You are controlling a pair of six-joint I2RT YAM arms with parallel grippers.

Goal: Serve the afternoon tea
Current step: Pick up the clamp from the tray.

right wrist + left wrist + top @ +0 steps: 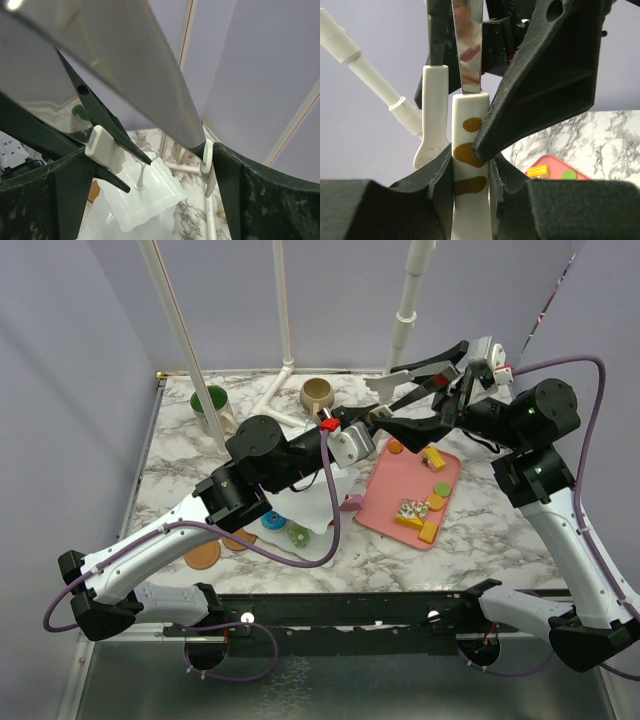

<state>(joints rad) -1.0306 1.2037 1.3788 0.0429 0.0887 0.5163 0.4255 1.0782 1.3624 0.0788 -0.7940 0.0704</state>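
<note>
The white tiered stand sits mid-table, mostly under my left arm; its top plate shows in the right wrist view. Toy pastries lie on the pink tray, and two donuts lie by the stand's near edge. The green-lined mug and tan mug stand at the back. My right gripper is open beside the metal tongs above the stand. My left gripper is shut on one white, brown-spotted tong tip.
Two brown discs lie on the marble table near the front left. White pipes rise at the back. Both arms cross over the table's middle, above the stand and the tray's far end.
</note>
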